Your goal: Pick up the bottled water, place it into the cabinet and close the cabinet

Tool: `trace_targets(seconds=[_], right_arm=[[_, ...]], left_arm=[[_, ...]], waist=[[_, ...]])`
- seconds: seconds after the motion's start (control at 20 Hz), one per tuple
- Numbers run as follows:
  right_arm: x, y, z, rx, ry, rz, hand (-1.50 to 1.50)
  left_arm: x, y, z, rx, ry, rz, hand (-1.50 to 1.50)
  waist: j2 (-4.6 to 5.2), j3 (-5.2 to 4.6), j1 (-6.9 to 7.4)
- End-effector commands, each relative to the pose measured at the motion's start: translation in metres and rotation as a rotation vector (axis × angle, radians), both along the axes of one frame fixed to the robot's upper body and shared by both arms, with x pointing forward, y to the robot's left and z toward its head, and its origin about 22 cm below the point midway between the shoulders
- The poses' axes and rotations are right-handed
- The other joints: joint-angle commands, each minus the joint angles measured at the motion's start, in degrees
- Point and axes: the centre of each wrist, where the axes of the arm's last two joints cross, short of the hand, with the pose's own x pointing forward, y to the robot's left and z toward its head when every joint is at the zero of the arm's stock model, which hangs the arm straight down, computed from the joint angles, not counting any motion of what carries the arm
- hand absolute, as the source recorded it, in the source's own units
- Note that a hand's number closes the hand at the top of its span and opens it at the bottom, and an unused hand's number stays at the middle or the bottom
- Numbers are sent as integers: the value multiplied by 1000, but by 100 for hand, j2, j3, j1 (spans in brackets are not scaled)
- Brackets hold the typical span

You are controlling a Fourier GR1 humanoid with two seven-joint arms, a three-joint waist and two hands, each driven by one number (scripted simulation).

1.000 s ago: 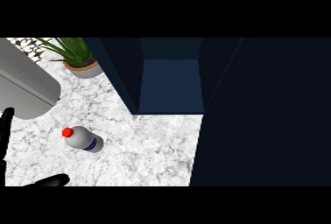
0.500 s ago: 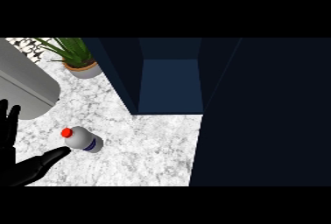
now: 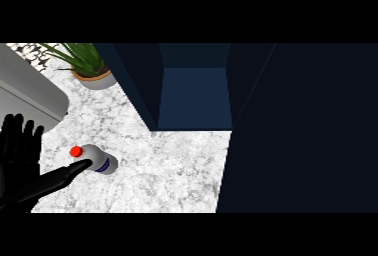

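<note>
Marble counter (image 3: 170,170): left hand (image 3: 18,175) open, holds nothing; bottled water (image 3: 100,161) at thumb tip, right of palm. Likely light, stiff, slick; grip mid-body.

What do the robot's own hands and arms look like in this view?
Only the left hand shows, at the view's left edge. It is plain black all over, with slender fingers and a thicker, tapering thumb. No markings, cables or sleeve can be seen, and no forearm shows.

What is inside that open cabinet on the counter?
Inside the cabinet only a bare blue surface shows, with nothing on it. Its upper part lies in dark shadow, so anything there cannot be seen.
</note>
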Motion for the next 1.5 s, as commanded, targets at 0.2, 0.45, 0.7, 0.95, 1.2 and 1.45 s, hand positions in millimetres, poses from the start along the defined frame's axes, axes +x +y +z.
trace_targets(seconds=[0.2, 0.45, 0.7, 0.95, 1.2, 1.45], right_arm=[[-27, -20, 32, -35, -85, -46, -150], [-27, -13, 32, -14, -72, -34, -150], [-35, -14, 39, -3, -80, -36, -150], [-16, -1, 31, -1, -92, -38, -150], [-23, -5, 32, -12, -76, -31, -150], [-24, -5, 34, -26, -80, -14, -150]], left_arm=[[-4, 14, -52, -5, 26, -10, -150], [6, 15, -90, -17, 43, -14, -150], [1, 33, -124, -25, 76, 42, -150], [-8, 24, -141, -16, 78, 36, -150], [-6, 17, -167, -41, 96, 26, -150], [11, -5, -182, -40, 62, 4, -150]], waist=[[3, 3, 28], [4, 1, 10], [1, -5, -33], [4, 1, 29], [4, 2, 7], [6, 0, -5]])
